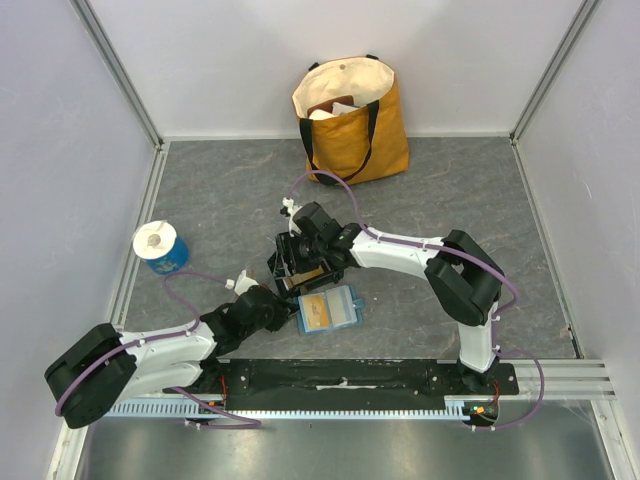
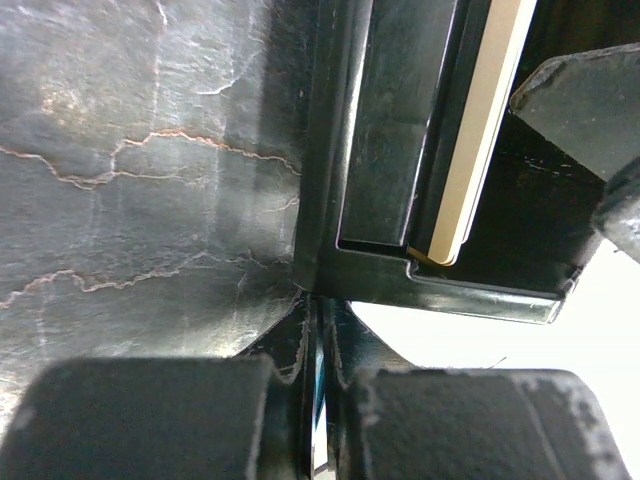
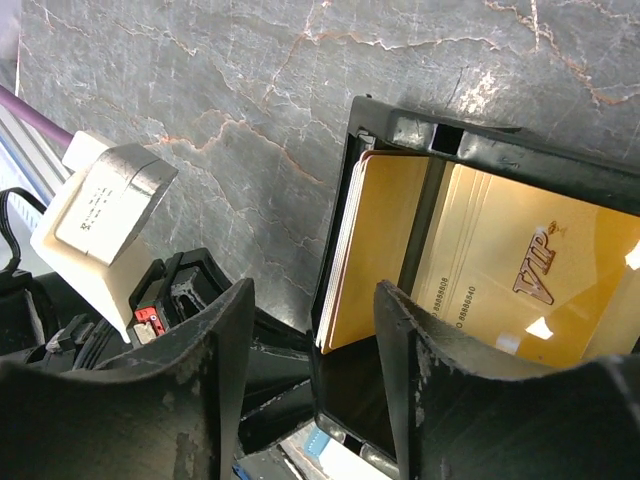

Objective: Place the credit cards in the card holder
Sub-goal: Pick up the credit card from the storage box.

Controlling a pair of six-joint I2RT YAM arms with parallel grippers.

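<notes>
The teal card holder lies open on the table with a tan card on its left half. Just behind it stands a black tray. My left gripper is shut at the card holder's edge; in the left wrist view the jaws are just outside the tray's black edge, and a pale card stands on edge inside. My right gripper is open above the tray, its fingers straddling a leaning stack of gold credit cards. More gold cards marked VIP lie flat beside them.
An orange and cream tote bag stands at the back against the wall. A blue roll with a white top sits at the left. Walls close the table on three sides. The left arm's wrist is close beside my right gripper.
</notes>
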